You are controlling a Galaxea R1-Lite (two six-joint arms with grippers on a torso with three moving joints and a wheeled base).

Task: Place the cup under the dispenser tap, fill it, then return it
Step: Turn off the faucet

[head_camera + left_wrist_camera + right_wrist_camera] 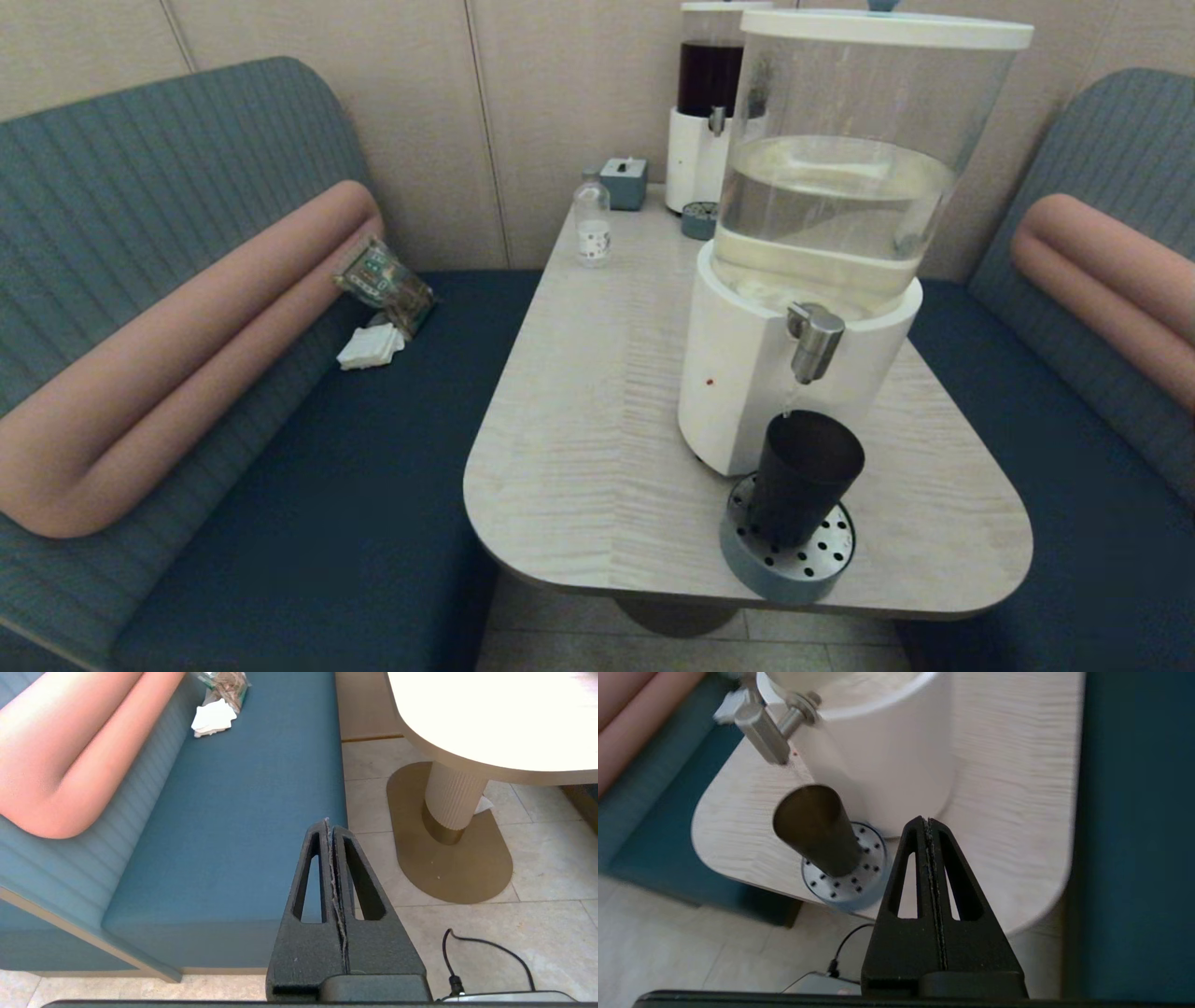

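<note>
The dark cup (801,476) stands upright on a round perforated drip tray (789,558) near the table's front edge, right below the steel dispenser tap (815,342) of the big white-based dispenser (747,373). The right wrist view shows the cup (816,828) and the tap (762,731) too. My right gripper (927,820) is shut and empty, hanging off the table's front edge, apart from the cup. My left gripper (328,822) is shut and empty, held up in front of the left bench. Neither gripper appears in the head view.
A second dispenser with dark liquid (709,103) stands at the table's far end, with a small clear bottle (592,224), a teal box (624,182) and a small drip tray (698,220). Upholstered benches (280,448) flank the table (588,420). Cables lie on the floor (486,947).
</note>
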